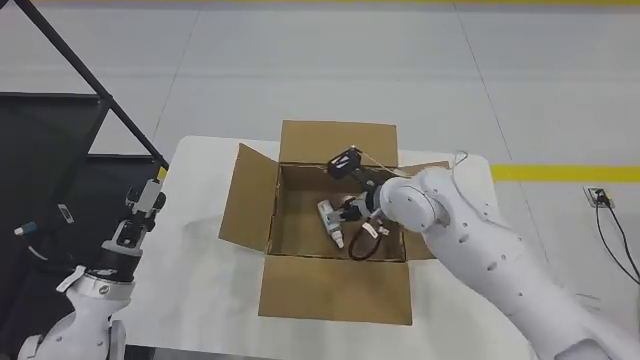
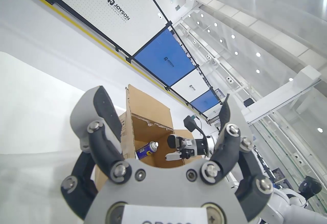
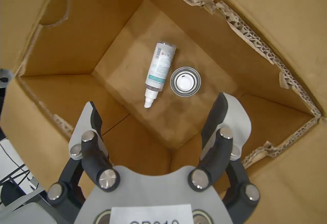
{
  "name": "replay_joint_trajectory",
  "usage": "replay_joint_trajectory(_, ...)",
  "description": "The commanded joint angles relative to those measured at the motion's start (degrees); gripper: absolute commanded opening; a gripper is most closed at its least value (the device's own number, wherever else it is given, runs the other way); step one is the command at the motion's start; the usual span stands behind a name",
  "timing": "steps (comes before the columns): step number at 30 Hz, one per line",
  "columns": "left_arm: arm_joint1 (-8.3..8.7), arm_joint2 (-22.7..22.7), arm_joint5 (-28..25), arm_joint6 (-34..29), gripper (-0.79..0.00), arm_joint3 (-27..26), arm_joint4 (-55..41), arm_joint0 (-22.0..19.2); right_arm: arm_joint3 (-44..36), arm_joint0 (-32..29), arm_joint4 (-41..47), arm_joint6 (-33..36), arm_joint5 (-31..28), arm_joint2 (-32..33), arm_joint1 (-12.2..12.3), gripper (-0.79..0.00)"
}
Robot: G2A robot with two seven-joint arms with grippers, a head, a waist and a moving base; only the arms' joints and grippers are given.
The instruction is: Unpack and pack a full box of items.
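Pale floor crossed by yellow lines [image 1: 560,172] surrounds the white table [image 1: 200,260] in your top view. The cardboard box [image 1: 335,295] sits at the centre of the frame with its flaps folded outward. Your right gripper [image 1: 360,225] hangs inside the box opening, right of centre. A white spray bottle [image 1: 329,220] lies on the box floor just to its left. Your left gripper [image 1: 150,197] is at the left of the frame, by the table's left edge and well apart from the box.

Your left wrist view looks toward blue and white wall panels [image 2: 163,56] and a bright ceiling. The left gripper's fingers [image 2: 107,110] are spread wide with nothing between them. Beyond them you see the box, with a blue-bodied spray can [image 2: 147,149] standing upright inside it. The right gripper is poised at the opening.

Your right wrist view looks straight down into the box. The right gripper's fingers [image 3: 217,117] are spread wide too — empty, clear of the box floor. The bottle lies flat with its nozzle pointing toward the gripper. The can stands upright just beside it, seen from the top. Torn corrugated edges run along the flap folds.
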Motion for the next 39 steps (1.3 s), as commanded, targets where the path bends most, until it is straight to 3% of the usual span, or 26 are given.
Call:
replay_joint_trajectory(1, -0.01, 0.03, 0.01, 0.03, 0.0, -0.01, 0.04, -0.01, 4.12, 1.51, 0.29, -1.06, 0.31, -2.21, -1.6, 0.0)
replay_joint_trajectory(7, -0.01, 0.03, 0.01, 0.03, 0.0, -0.01, 0.04, -0.01, 14.98, 5.33, 0.05, -2.54, 3.69, -7.28, -6.47, 0.0)
replay_joint_trajectory(8, -0.01, 0.03, 0.01, 0.03, 0.0, -0.01, 0.04, -0.01, 16.45, 5.79, 0.55, -2.65, 3.6, -7.74, -7.21, -0.142)
replay_joint_trajectory(9, -0.01, 0.03, 0.01, 0.03, 0.0, -0.01, 0.04, -0.01, 18.02, 6.23, 0.86, -2.78, 3.52, -8.14, -7.89, -0.394)
replay_joint_trajectory(11, -0.01, 0.03, 0.01, 0.03, 0.0, -0.01, 0.04, -0.01, 20.92, 6.96, 1.73, -2.5, 3.24, -8.78, -9.16, -0.57)
replay_joint_trajectory(13, -0.01, 0.03, 0.01, 0.03, 0.0, -0.01, 0.04, -0.01, 23.69, 7.66, 2.42, -2.26, 2.62, -9.23, -10.28, -0.671)
replay_joint_trajectory(14, -0.01, 0.03, 0.01, 0.03, 0.0, -0.01, 0.04, -0.01, 24.77, 7.94, 2.86, -2.4, 1.98, -9.35, -10.79, -0.785)
replay_joint_trajectory(22, -0.01, 0.03, 0.01, 0.03, 0.0, -0.01, 0.04, -0.01, 29.92, 9.23, 3.89, -4.6, -0.07, -8.97, -13.15, -0.785)
replay_joint_trajectory(28, -0.01, 0.03, 0.01, 0.03, 0.0, -0.01, 0.04, -0.01, 24.27, 8.84, 1.9, -6.94, 1.35, -5.16, -11.2, -0.785)
replay_joint_trajectory(33, -0.01, 0.03, 0.01, 0.03, 0.0, -0.01, 0.04, -0.01, 7.19, 4.14, -2.66, -0.63, 6.66, 3.26, -5.62, -0.785)
replay_joint_trajectory(39, -0.01, 0.03, 0.01, 0.03, 0.0, -0.01, 0.04, -0.01, -24.94, -12.83, -11.39, 10.73, 9.76, 22.6, 2.74, -0.785)
